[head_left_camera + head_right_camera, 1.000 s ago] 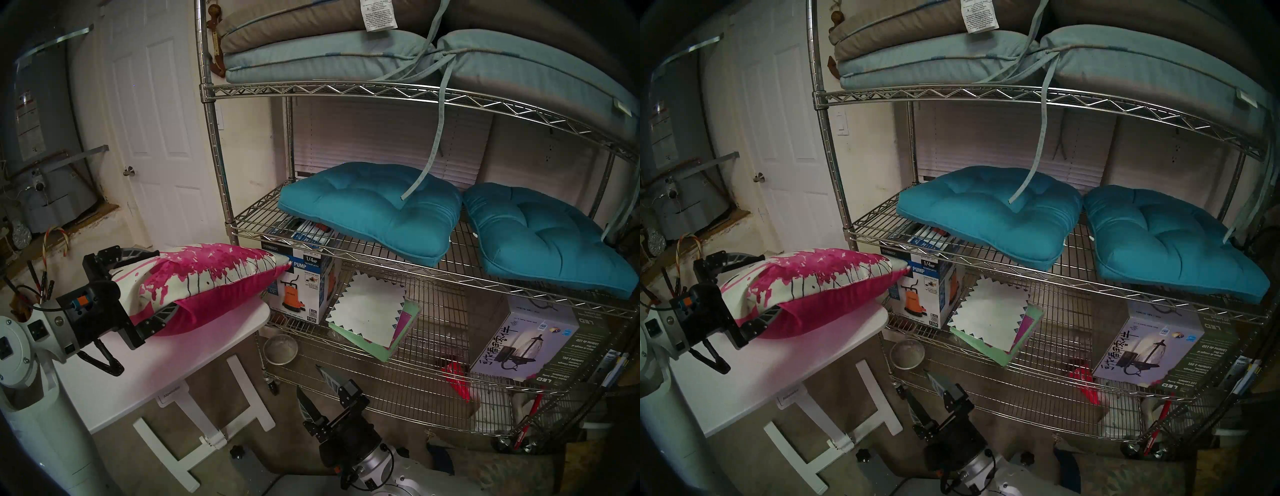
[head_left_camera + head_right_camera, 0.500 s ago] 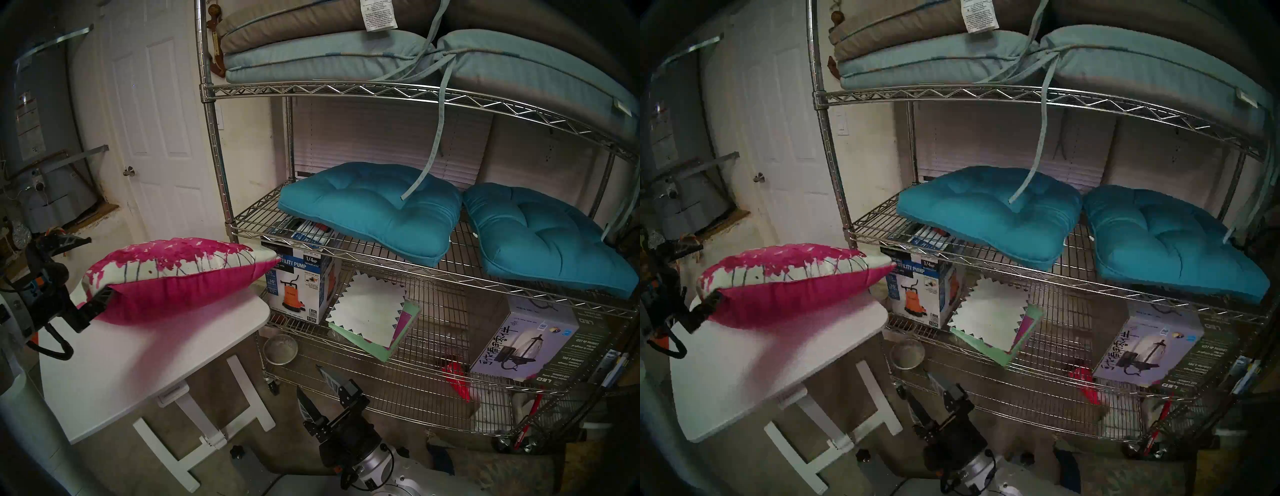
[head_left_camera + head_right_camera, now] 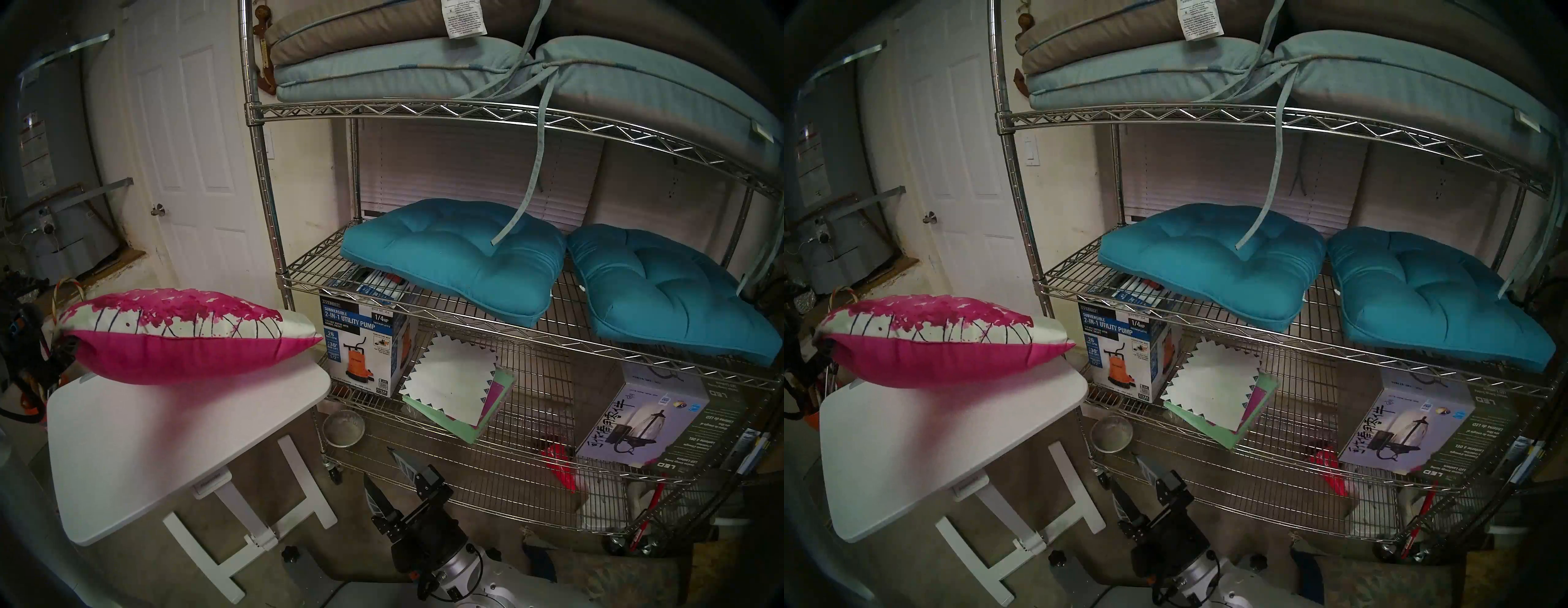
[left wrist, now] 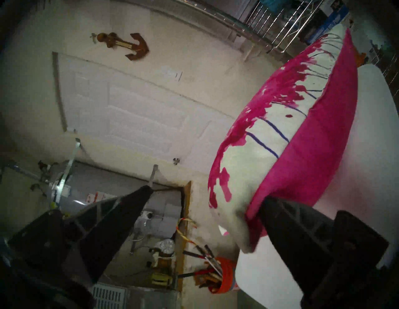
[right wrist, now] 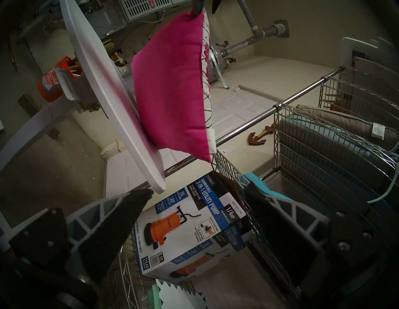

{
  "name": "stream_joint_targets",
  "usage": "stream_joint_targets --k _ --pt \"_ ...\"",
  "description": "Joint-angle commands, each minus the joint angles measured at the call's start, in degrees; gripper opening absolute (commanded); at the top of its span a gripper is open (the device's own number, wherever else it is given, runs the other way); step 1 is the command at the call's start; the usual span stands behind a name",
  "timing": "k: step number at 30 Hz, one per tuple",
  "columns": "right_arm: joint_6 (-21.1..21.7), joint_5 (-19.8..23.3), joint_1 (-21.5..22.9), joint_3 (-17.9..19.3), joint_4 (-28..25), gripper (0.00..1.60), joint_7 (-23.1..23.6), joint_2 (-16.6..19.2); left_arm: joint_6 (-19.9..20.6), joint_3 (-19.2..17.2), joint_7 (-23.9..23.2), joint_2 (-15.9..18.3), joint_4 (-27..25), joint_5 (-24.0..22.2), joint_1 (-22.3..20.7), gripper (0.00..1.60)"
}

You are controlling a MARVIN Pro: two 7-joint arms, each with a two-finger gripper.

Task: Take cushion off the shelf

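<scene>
- Left wrist view: the left jaws stand wide open and pinch nothing. One finger point(image 4: 302, 233) touches the cushion point(image 4: 291, 133) under its near corner.
- The cushion stretches right, away from the jaws, toward the shelf point(image 3: 424, 108). It is off the shelf, over the bench point(image 3: 148, 446).
- The left arm is nearer and points about level. The right jaws, low down, are open and empty.

Head pair faces the shelf point(image 3: 424, 111) from above (wrists close, tilted); all share it
</scene>
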Motion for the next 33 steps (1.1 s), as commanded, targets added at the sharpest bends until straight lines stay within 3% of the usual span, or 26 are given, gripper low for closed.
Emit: stream_joint_targets --k 1,13,33 --pt "-0.1 0.0 0.0 0.1 -1.2 1.60 -0.6 -0.1 -0.1 1.2 2.5 5.2 -1.0 1.8 -3.6 1.60" --pt "-0.1 0.0 0.0 0.1 -1.3 1.60 -0.6 -0.1 1.4 3.9 2.3 8.2 -1.0 4.3 -6.9 1.60" --pt "0.0 0.0 0.0 0.0 -1.4 1.60 -0.6 0.0 1.3 6.0 2.7 9.1 -0.5 6.8 -8.4 1.60"
